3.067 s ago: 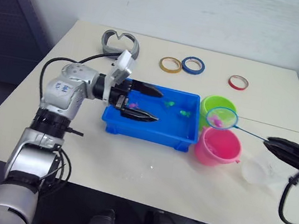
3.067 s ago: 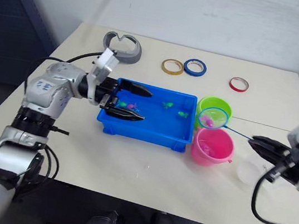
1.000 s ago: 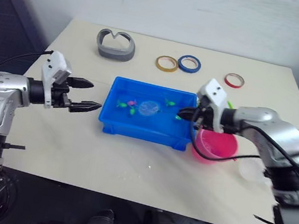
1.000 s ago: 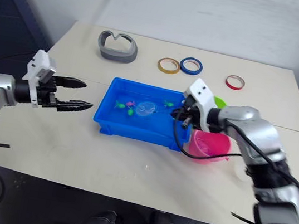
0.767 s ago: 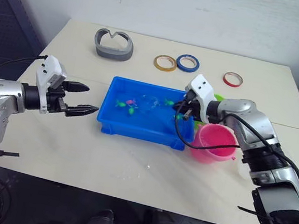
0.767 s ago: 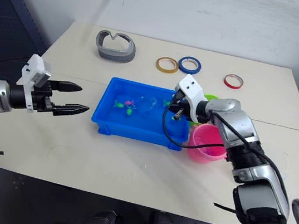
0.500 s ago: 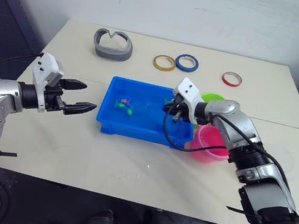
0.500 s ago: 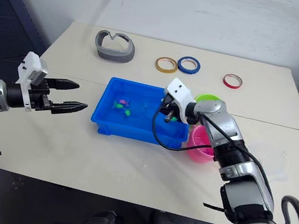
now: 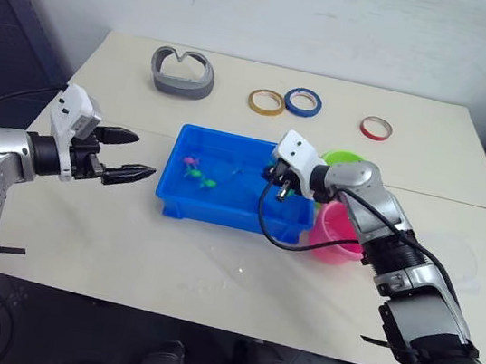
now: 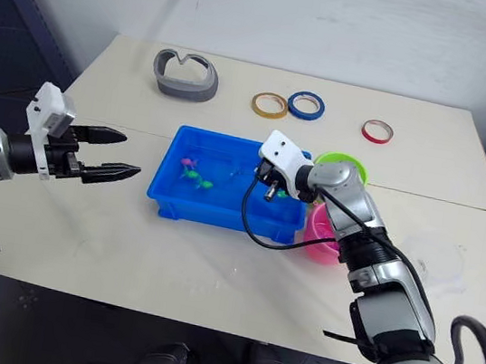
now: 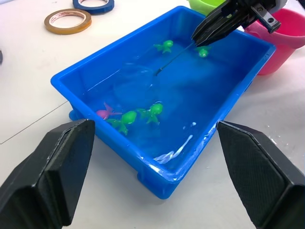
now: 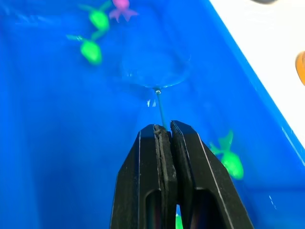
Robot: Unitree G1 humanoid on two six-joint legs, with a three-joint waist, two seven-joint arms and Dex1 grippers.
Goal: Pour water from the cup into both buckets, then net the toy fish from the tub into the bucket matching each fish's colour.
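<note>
The blue tub (image 9: 220,215) sits mid-table with water and several toy fish in it, among them a pink one (image 11: 106,113) and green ones (image 11: 127,117). My right gripper (image 12: 164,130) is over the tub's right end, shut on the thin handle of the net (image 12: 155,71). The hoop lies under the water, close to two green fish and the pink one. The green bucket (image 9: 345,161) and the pink bucket (image 9: 340,235) stand against the tub's right side. The clear cup (image 10: 433,258) rests further right. My left gripper (image 9: 144,155) hovers open, left of the tub.
Yellow (image 9: 266,102), blue (image 9: 302,102) and red (image 9: 375,127) tape rings lie at the back of the table. A grey curved object (image 9: 182,74) sits at the back left. The right arm's cable (image 9: 276,233) hangs over the tub's front rim.
The net came down from above the buckets into the tub's water and slid left. My left gripper drew back from over the tub to the left, staying open.
</note>
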